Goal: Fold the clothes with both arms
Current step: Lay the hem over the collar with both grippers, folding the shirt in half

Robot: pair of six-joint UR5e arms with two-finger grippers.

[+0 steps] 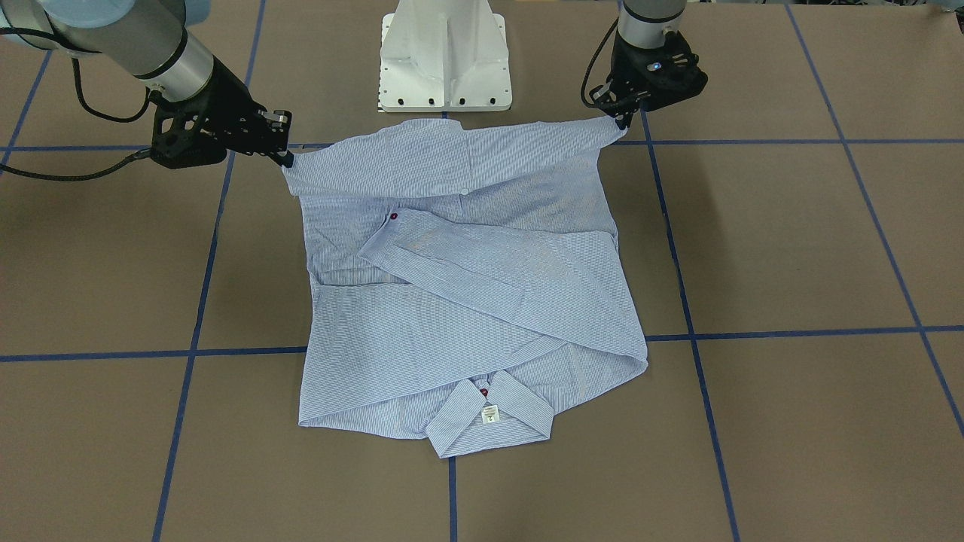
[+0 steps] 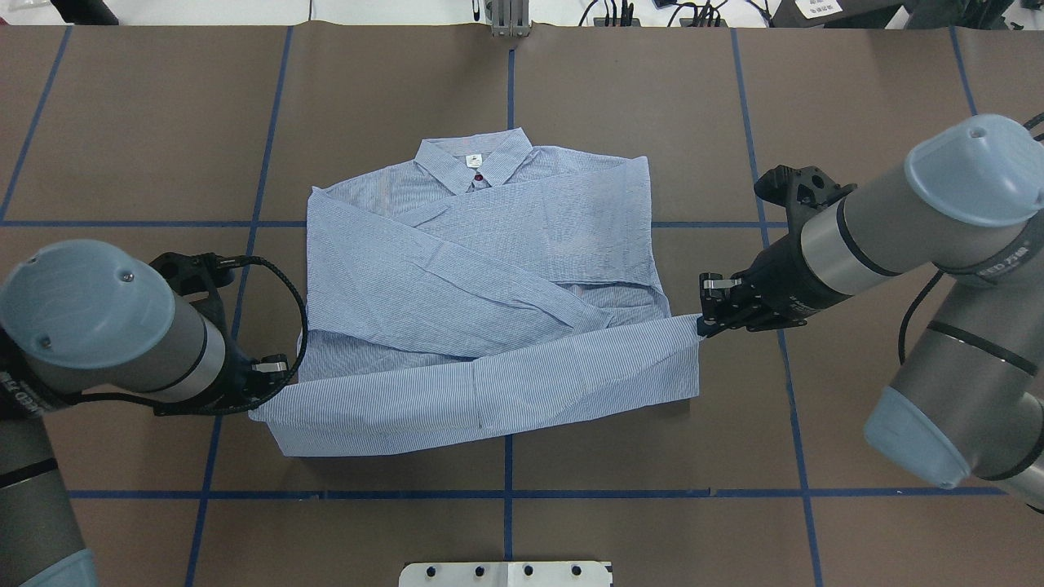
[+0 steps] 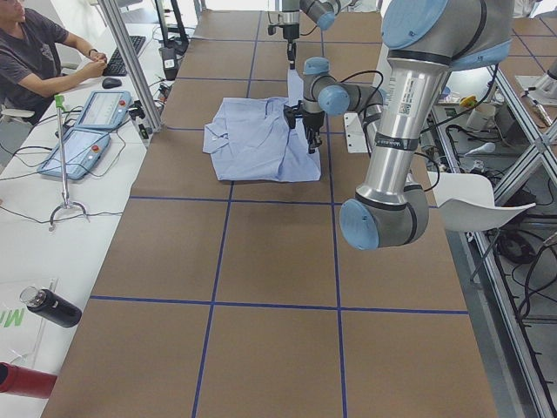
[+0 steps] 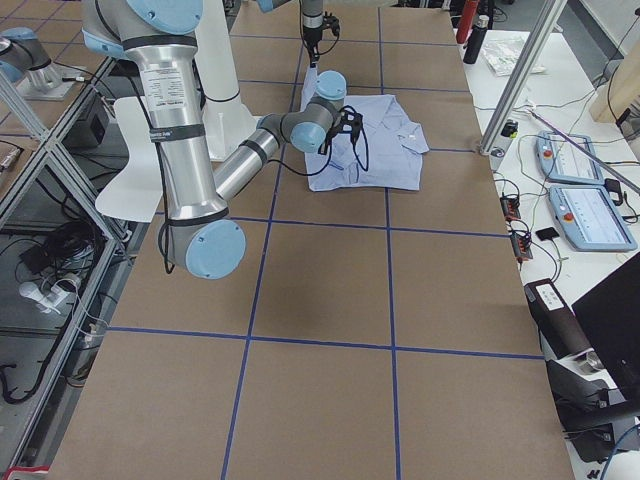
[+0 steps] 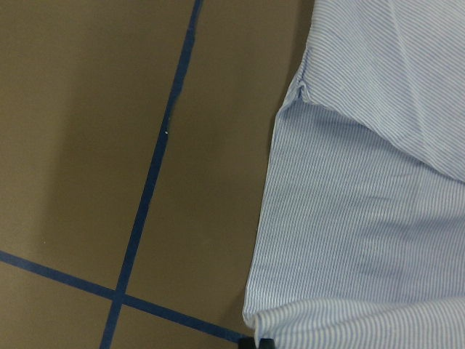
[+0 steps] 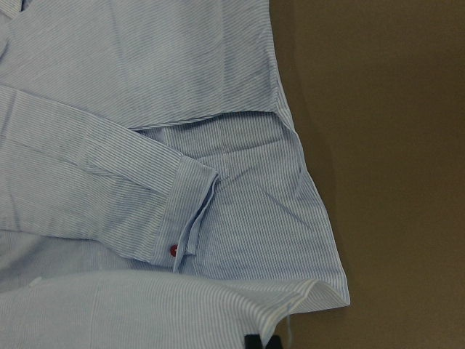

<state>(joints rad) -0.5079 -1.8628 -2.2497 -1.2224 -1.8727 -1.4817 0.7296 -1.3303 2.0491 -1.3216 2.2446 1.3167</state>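
Nearest the robot, the black left end effector (image 2: 263, 401) and black right end effector (image 2: 703, 324) each pinch a hem corner of the light blue striped long-sleeved shirt (image 2: 489, 269), which lies on the brown blue-taped worktop (image 2: 652, 522), collar (image 2: 473, 159) farthest.

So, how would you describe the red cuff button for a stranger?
Find the blue striped shirt on the brown table. One sleeve lies slantwise across it; this red button sits at its cuff. The other red button is at the collar, by the white label.
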